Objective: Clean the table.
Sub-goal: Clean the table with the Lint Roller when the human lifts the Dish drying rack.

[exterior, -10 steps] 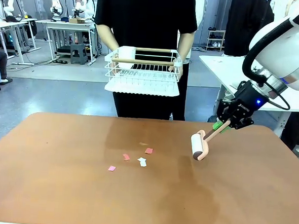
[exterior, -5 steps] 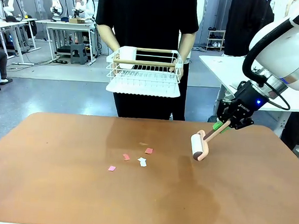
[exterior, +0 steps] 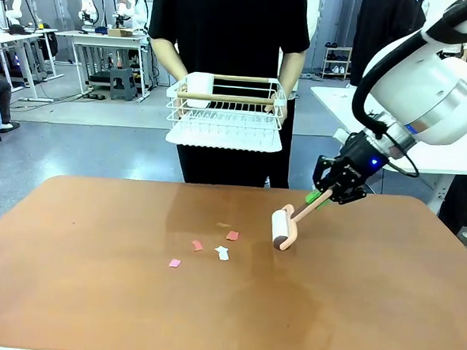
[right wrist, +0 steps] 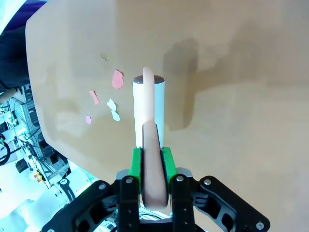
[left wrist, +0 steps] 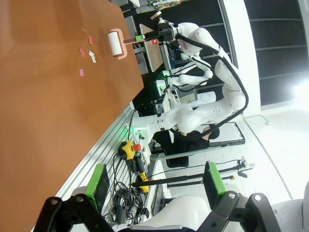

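Note:
The reddish-brown table point(exterior: 90, 309) carries several small pink and white paper scraps point(exterior: 213, 247) near its middle. My right gripper point(exterior: 324, 198) is shut on the pink handle of a lint roller point(exterior: 281, 228), whose white head hangs just above the table, right of the scraps. In the right wrist view the right gripper point(right wrist: 152, 164) clamps the handle, with the lint roller point(right wrist: 148, 108) pointing away and the scraps point(right wrist: 112, 108) to its left. My left gripper point(left wrist: 157, 181) is open and holds nothing, off the table's point(left wrist: 48, 106) edge; the lint roller point(left wrist: 116, 43) lies far off.
A person stands at the far side holding a white wire rack point(exterior: 225, 115) at waist height, above the table's far edge. A white-topped table point(exterior: 356, 107) stands at the back right. Robot bases and cables point(left wrist: 140, 174) lie beside my left gripper.
My right arm has moved left with the lint roller, bringing its head closer to the scraps. The person's rack has barely shifted.

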{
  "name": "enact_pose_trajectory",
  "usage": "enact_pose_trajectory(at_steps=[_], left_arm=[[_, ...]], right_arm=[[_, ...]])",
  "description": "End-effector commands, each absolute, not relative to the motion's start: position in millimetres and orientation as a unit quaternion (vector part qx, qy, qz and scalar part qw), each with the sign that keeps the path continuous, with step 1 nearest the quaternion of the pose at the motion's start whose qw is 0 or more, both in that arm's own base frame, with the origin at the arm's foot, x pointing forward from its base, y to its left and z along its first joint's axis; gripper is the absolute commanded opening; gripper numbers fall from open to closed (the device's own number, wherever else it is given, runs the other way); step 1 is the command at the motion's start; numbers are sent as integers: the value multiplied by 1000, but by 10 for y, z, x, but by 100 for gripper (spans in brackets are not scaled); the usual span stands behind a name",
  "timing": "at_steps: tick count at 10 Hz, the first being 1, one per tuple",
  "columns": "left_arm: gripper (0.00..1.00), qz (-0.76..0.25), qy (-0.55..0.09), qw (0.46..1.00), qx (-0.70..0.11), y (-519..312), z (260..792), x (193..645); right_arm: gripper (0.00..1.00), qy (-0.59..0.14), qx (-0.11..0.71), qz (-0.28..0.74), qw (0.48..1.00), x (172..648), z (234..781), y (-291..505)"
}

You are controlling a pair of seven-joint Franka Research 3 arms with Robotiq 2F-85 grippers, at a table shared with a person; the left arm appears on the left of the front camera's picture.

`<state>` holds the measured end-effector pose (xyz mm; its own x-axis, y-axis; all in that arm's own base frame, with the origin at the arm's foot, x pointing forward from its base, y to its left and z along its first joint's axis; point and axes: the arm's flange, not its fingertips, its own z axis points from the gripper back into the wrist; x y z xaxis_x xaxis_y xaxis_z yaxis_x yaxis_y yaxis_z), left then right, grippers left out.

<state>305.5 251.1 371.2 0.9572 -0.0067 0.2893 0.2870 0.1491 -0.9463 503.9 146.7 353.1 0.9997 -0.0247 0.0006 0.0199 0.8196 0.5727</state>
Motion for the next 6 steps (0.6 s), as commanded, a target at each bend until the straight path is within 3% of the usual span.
enact_pose_trajectory(at_steps=[1,6], left_arm=[[100,-96,-112,752,-643,2537,3714,3042],[100,-96,-112,752,-643,2537,3714,3042]], right_arm=[[22,-4,303,-21,953,5119,3465,1671],[22,-5,303,-26,953,5163,3176,1926]])
